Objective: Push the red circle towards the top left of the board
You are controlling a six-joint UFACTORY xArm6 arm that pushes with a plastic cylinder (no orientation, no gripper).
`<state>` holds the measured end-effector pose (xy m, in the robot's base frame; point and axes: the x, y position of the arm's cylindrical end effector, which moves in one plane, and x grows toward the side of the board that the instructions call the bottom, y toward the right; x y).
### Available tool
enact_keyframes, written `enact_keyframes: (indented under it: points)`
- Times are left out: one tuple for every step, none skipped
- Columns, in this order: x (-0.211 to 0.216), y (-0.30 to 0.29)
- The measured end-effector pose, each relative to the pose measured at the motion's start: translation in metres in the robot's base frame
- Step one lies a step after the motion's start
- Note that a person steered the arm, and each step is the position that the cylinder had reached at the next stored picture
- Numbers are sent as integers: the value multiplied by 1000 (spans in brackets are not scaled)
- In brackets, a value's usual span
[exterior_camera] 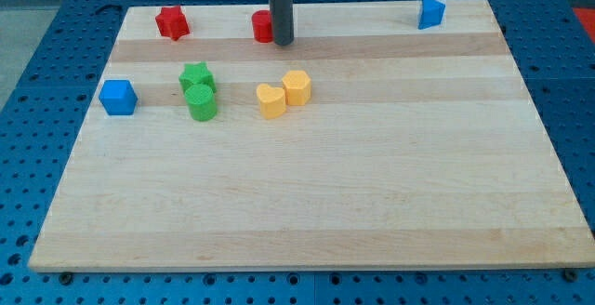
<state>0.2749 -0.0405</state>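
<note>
1. Tool: a plain rod with nothing to open or grip; my tip (282, 42) rests on the worktop (307, 203) near its top edge.
2. Red circle (262, 26) sits touching the tip's left side, partly hidden behind the rod.
3. Step in hand, as I judge it: the push leftward is under way.
4. Next move: slide left along the top edge. Red star (171, 22) lies further left, in the path; it may get bumped.

A lab bench: a wooden board (307, 203) on a blue perforated mounting table (37, 82).
</note>
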Motion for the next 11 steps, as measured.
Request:
enact_keyframes:
  points:
    - [0, 0]
    - [-1, 0]
    - [-2, 0]
    - [-16, 0]
    - [-18, 0]
    - [-18, -2]
    - [-18, -12]
    - [-18, -20]
    - [-18, -34]
    - [-18, -44]
    - [-18, -39]
